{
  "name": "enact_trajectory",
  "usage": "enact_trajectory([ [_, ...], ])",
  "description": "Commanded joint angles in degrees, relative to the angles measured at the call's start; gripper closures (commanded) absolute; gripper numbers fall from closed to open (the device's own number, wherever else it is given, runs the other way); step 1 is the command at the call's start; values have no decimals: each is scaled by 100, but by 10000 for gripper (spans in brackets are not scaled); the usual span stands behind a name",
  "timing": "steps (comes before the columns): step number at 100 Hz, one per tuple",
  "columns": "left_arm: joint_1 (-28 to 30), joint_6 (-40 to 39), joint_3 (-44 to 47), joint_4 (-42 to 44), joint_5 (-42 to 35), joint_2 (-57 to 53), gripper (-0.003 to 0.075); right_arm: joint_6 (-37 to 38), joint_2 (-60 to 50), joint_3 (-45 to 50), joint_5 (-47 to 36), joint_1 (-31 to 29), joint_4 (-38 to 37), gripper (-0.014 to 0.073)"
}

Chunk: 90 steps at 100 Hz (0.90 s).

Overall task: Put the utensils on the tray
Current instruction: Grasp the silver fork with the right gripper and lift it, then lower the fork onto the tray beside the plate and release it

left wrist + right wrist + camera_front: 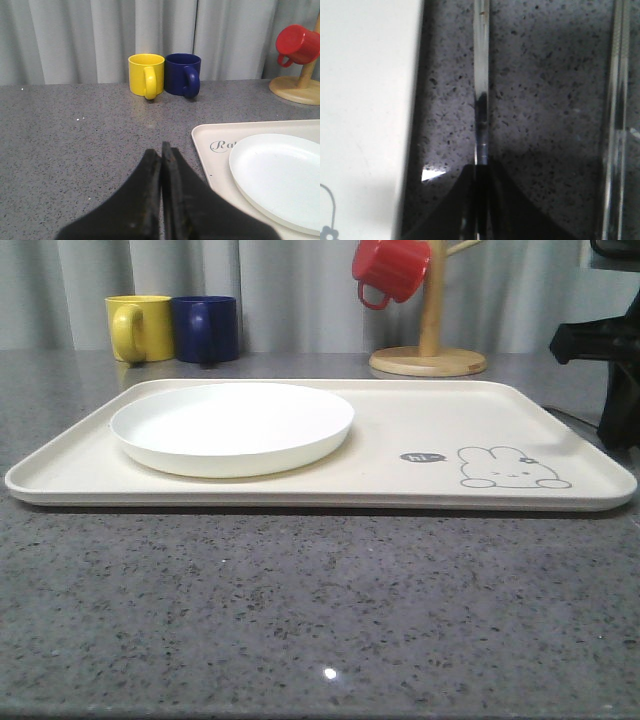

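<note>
A: Two slim silver utensils lie on the grey speckled desk (320, 620), seen from the right wrist. One (481, 75) runs straight into the right tool (481, 172), whose dark fingers are pressed together around its end. The other (615, 120) lies well apart, parallel, untouched. Which is fork, spoon or chopstick I cannot tell; too blurred.

B: And the tray?

A: Cream tray (420, 490) flat on the desk, its rim just beside the gripped utensil. Grey rabbit drawing (512, 468) near its right front corner. Round white plate (232, 427) sits on the tray's left half.

B: Left tool?

A: Left tool (162, 150) has its fingers closed tip to tip, nothing between them, over bare desk just off the tray's left edge.

B: Further out?

A: Yellow mug (139, 327) and blue mug (206, 328) touching side by side at the back left. Wooden mug stand (430, 340) back right, a red mug (390, 268) hanging on it. Grey curtain behind.
</note>
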Motion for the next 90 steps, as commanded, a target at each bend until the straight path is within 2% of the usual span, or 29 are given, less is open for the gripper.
enact_trajectory([
  [1, 15, -10, -153, -51, -446, 21, 738, -73, -192, -175, -177, 1, 44, 555],
  [44, 15, -10, -153, -51, -446, 21, 738, 79, -533, -688, 221, 8, 55, 559],
  [66, 15, -10, -153, -51, -446, 21, 738, 652, -986, -795, 285, 433, 43, 559],
  [79, 15, -10, -153, -51, -446, 21, 738, 1481, -1012, -795, 285, 964, -301, 559],
  [90, 15, -10, -153, -51, -446, 21, 738, 2514, -994, -795, 249, 1495, -1101, 559],
])
